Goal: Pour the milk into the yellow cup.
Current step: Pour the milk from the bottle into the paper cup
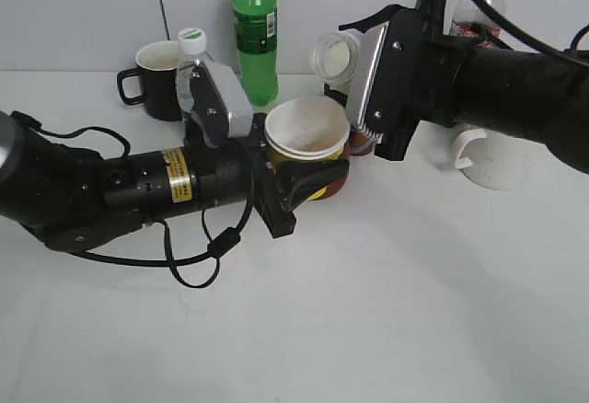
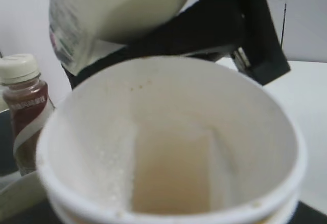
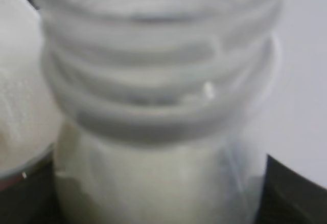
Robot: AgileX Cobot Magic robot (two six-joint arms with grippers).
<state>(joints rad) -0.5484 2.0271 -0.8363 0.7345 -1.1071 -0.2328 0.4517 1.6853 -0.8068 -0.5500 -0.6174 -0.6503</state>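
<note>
My left gripper is shut on the yellow cup and holds it upright just above the table. The cup's white inside fills the left wrist view, with small droplets on its wall. My right gripper is shut on the milk. The bottle is tipped on its side above and right of the cup, its open mouth facing left. It hangs over the cup's far rim in the left wrist view. Its neck fills the right wrist view. I see no stream.
A black mug, a white-capped clear bottle and a green bottle stand behind the left arm. A white mug and a yellow-capped bottle stand at the right. A brown coffee bottle is beside the cup.
</note>
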